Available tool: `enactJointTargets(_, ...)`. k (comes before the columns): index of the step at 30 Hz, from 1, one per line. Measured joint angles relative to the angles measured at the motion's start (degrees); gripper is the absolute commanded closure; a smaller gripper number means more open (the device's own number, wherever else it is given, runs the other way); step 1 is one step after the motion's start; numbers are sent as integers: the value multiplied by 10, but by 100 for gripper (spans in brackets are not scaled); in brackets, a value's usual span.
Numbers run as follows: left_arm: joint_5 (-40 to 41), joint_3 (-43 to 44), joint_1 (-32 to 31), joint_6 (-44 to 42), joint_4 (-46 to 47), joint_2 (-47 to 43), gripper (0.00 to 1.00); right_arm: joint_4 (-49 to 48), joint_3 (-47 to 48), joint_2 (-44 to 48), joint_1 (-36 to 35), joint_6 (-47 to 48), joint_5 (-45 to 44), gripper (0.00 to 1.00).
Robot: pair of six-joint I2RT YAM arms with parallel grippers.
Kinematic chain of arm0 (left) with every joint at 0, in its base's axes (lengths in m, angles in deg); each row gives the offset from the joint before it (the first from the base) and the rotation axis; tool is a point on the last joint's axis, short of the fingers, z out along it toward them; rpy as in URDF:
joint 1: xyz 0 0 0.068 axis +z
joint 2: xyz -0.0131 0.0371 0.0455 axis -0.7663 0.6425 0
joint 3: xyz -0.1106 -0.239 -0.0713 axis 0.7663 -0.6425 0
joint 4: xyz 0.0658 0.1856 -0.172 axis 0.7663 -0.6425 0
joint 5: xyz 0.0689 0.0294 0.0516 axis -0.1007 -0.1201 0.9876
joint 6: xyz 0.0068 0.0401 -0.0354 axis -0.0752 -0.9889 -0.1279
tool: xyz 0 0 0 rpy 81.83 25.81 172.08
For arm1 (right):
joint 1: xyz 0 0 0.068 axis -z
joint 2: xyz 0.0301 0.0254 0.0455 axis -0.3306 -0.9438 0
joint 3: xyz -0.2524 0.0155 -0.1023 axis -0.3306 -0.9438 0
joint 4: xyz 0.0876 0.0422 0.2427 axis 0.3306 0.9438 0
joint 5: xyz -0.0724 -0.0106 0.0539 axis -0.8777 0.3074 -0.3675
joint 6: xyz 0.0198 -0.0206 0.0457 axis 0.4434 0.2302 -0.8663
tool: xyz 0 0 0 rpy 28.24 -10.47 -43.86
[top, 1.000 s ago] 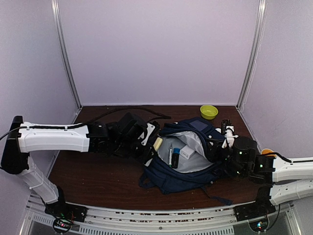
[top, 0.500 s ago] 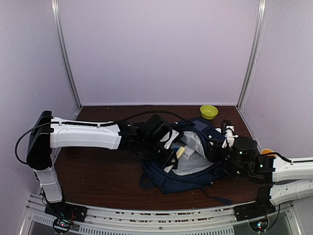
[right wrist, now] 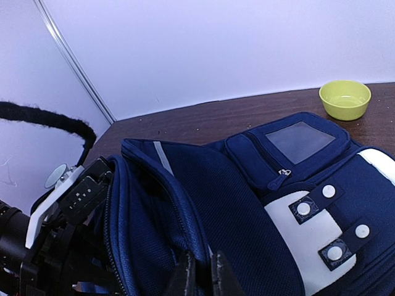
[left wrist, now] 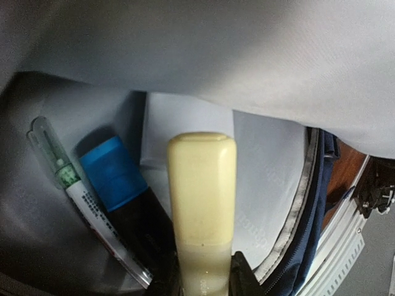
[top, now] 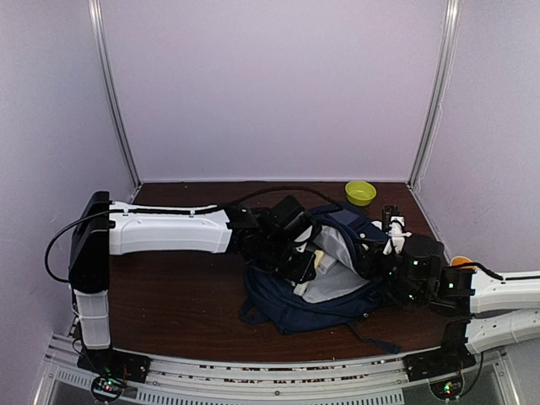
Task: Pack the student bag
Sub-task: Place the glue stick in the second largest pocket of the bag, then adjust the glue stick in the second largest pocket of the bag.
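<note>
The student bag is lying open on the desk, its navy woven fabric slack and its grey lining smooth. Packing is judged partly done: a blue-capped marker, a clear-capped pen and a flat white box are lying inside. A rounded, glossy cream stick is being gripped by the narrowly parted left claw within the opening, not yet released. The bag's rim is being pinched by the closed right claw.

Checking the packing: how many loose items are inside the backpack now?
4: a clear-capped pen at left, a blue-capped marker beside it, a white box behind them, and a cream stick in the left gripper. The backpack lining may hide more.
</note>
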Motion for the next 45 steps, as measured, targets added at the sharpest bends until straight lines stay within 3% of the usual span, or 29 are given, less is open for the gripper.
enactJointTargets(8,15,2,0,44,-9,1,98,-2,0,0,0,0,7,100)
enactJointTargets(14,28,-5,-1,55,-1,-2,32,-2,0,-2,0,0,8,100)
enactJointTargets(23,71,-75,2,64,27,-55,8,-1,0,-2,1,0,8,100)
enactJointTargets(29,125,-134,15,63,38,-130,2,0,0,-2,1,0,8,100)
enactJointTargets(37,225,-209,-2,35,49,-251,2,0,0,-3,1,0,8,100)
enactJointTargets(45,406,-290,-3,-26,74,-411,2,0,2,-7,1,0,8,100)
